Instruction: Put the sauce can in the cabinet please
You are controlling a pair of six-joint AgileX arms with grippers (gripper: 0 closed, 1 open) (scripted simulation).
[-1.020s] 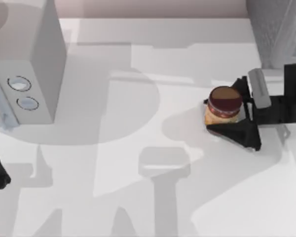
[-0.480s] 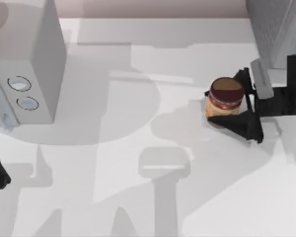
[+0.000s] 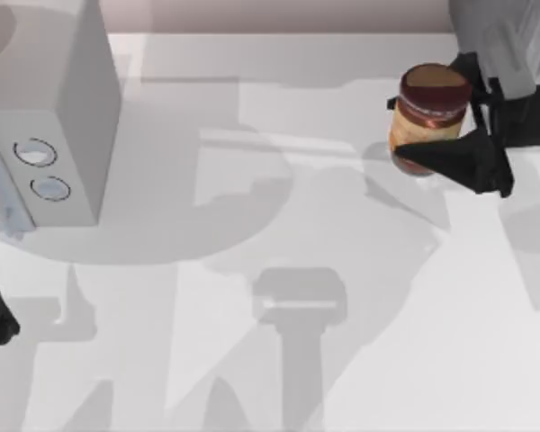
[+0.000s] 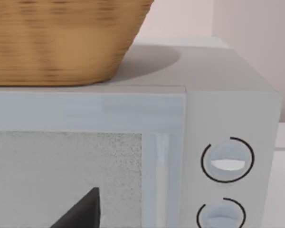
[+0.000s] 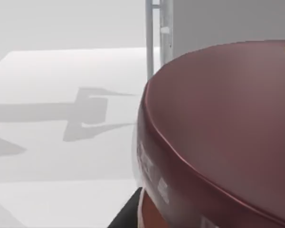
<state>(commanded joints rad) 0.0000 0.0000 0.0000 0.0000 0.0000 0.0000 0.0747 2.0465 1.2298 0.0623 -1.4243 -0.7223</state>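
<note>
Sauce can gripped by the right tool, near the cabinet

Top view: the right tool (image 3: 436,126) clenches the sauce can (image 3: 429,115), a rigid, smooth cylinder best held at mid-body, just beside the speckled grey cabinet (image 3: 495,40) at the worktop's (image 3: 252,315) far right. Left wrist view: a woven basket (image 4: 61,42) sits on the white box (image 4: 218,109). Right wrist view: the can's glossy dark-red lid (image 5: 223,123) looks slippery.

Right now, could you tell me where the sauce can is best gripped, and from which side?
Grip the sauce can across its round labelled body below the dark lid, coming from the table's right, as the right gripper does: the can is upright, so its curved sides suit two fingers.
</note>
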